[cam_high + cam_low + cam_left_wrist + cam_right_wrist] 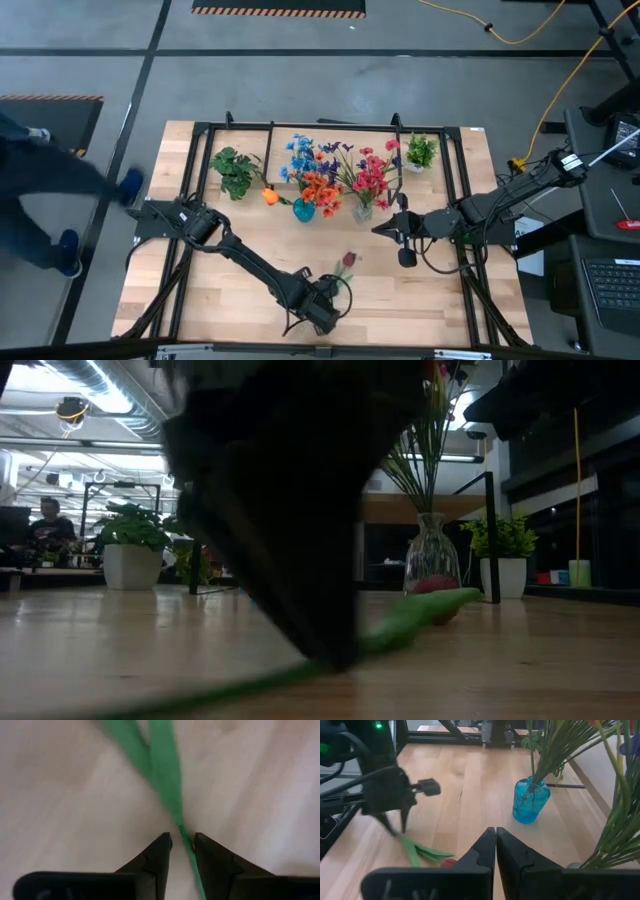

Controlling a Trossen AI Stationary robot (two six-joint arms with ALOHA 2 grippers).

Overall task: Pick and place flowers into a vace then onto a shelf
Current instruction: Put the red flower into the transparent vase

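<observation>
— Flower (pixel 345 264) with the red bloom lay flat on the tabletop (pixel 240 290) near the front edge. What was the left gripper (pixel 181 840) doing?

— It was down over the green stem, fingers apart with the stem between them. The right gripper (pixel 495 836) hovered closed near the clear glass vase (pixel 530 800).

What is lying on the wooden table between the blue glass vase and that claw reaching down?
Only bare light-wood tabletop lies between the blue glass vase and the left claw, which straddles a green-stemmed flower, in the right wrist view.
</observation>
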